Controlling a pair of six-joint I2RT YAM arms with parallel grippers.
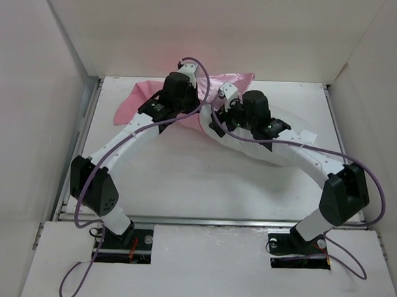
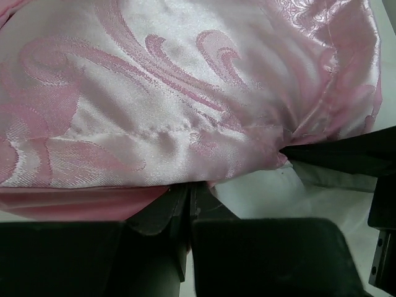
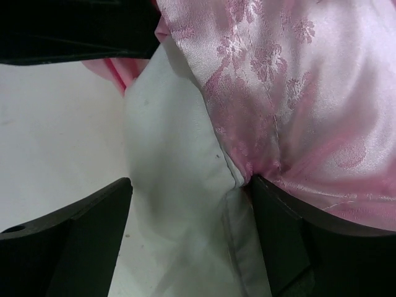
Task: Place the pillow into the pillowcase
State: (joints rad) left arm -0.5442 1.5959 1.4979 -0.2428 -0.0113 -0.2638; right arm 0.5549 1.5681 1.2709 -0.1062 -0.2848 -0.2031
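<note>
The pink satin pillowcase fills the left wrist view, with its hem running across. My left gripper is shut on that hem. The white pillow pokes out of the pillowcase, and one corner of it lies between the wide-open jaws of my right gripper. Pink fabric rests against that gripper's right finger. In the top view both wrists meet at the back of the table. There the pillowcase spreads to the left and the pillow to the right.
White walls enclose the table on the left, right and back. A metal rail runs along the near edge in front of both arm bases. Purple cables loop off each arm. The other arm's dark finger reaches into the left wrist view.
</note>
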